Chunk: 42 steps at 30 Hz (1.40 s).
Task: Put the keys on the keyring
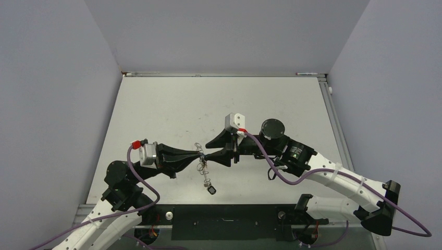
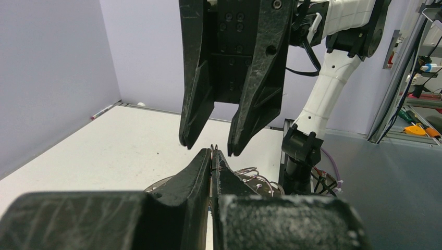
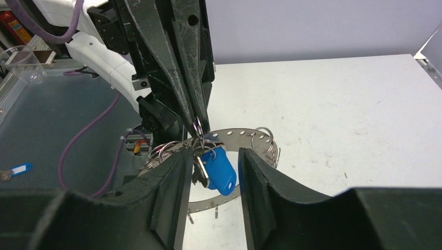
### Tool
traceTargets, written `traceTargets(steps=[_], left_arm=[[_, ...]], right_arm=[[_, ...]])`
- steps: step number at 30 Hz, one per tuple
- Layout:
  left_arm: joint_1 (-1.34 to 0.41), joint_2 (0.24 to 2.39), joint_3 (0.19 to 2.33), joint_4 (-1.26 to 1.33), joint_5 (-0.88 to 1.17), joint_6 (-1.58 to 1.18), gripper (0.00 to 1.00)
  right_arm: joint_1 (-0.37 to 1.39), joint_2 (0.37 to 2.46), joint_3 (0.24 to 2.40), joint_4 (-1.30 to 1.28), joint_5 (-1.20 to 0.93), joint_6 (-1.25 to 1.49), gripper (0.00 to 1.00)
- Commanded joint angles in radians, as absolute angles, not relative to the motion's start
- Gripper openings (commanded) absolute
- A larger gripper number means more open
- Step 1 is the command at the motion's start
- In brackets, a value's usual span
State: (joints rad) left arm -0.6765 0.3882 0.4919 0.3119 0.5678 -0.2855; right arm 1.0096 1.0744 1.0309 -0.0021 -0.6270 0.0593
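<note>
Your left gripper (image 3: 197, 124) pinched the blue key's (image 3: 221, 169) wire loop; right gripper (image 2: 209, 148) stood part-open astride it. Keyring (image 3: 237, 134) close behind. Judged light, slick, swinging: you should grip the plastic head.

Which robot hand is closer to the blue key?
Left. The left gripper pinches the little ring the blue key hangs from; the right gripper, part-open, is closing around the key.
</note>
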Motion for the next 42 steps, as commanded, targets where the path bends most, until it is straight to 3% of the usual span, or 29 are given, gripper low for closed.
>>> traceTargets(steps=[1,32,37,42], left_arm=[[-0.67,0.387,0.499,0.406,0.583,-0.301,0.0],[-0.669,0.387,0.496,0.42,0.576,-0.305,0.0],[-0.667,0.391,0.495,0.429,0.577,-0.308,0.0],[-0.664,0.39,0.494,0.427,0.576,-0.31,0.0]], right_arm=[[1.014,1.1,1.072,0.053,-0.64,0.045,0.36],[1.024,1.14,1.05,0.101,-0.683,0.072,0.24],[1.024,1.142,1.045,0.115,-0.692,0.078,0.06],[1.024,1.141,1.044,0.121,-0.698,0.067,0.05]])
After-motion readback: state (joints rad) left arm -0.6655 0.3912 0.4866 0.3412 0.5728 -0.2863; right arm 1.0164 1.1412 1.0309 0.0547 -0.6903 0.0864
